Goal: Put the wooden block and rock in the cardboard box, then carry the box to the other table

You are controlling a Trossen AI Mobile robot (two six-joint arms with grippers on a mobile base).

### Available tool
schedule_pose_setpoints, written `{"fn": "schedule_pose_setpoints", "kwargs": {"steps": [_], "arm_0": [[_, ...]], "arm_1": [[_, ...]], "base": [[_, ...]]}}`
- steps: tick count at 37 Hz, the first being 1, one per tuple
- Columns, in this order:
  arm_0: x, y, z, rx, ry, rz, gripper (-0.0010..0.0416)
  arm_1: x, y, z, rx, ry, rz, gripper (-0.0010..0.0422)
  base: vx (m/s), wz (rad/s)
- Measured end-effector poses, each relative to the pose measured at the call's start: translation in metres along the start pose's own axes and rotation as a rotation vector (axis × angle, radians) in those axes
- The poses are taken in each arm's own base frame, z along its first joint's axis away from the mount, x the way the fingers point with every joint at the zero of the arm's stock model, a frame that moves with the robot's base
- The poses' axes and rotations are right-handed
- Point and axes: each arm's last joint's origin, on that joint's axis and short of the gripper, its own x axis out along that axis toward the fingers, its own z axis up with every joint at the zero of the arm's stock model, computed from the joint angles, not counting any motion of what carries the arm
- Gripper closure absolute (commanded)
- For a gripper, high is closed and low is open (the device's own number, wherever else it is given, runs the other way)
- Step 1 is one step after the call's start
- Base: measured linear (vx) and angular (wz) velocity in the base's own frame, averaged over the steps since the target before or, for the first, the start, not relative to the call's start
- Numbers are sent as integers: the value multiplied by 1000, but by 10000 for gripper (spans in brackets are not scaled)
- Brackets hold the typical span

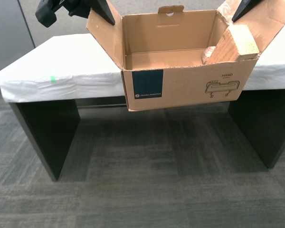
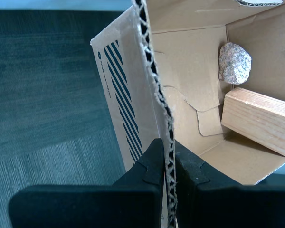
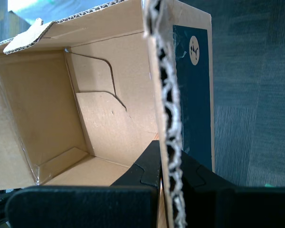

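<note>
- Cardboard box [image 1: 180, 83] hangs at the exterior view's centre, before the white-sheeted bench [image 1: 61, 66] (rock [image 2: 234, 63] and wooden block [image 2: 259, 121] inside).
- My first tool [image 3: 170, 164] clamps one flap edge.
- My second tool [image 2: 168, 164] clamps another.

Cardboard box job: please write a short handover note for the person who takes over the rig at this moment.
My first gripper: shut on a side flap of the cardboard box.
My second gripper: shut on another flap of it.
Things: the wooden block and the rock lie inside the box, at one end. The box hangs in the air above the carpet, in front of the other table.
Done: both things are loaded and the box is lifted.
Left: set the box on that table, then open both grippers.
</note>
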Motion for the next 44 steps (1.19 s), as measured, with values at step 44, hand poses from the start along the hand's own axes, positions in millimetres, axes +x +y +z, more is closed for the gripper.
{"fn": "schedule_pose_setpoints", "kwargs": {"steps": [44], "arm_0": [[0, 1, 0, -9, 1, 1, 406]], "arm_1": [[0, 1, 1, -44, -21, 28, 413]], "base": [[187, -16]]}}
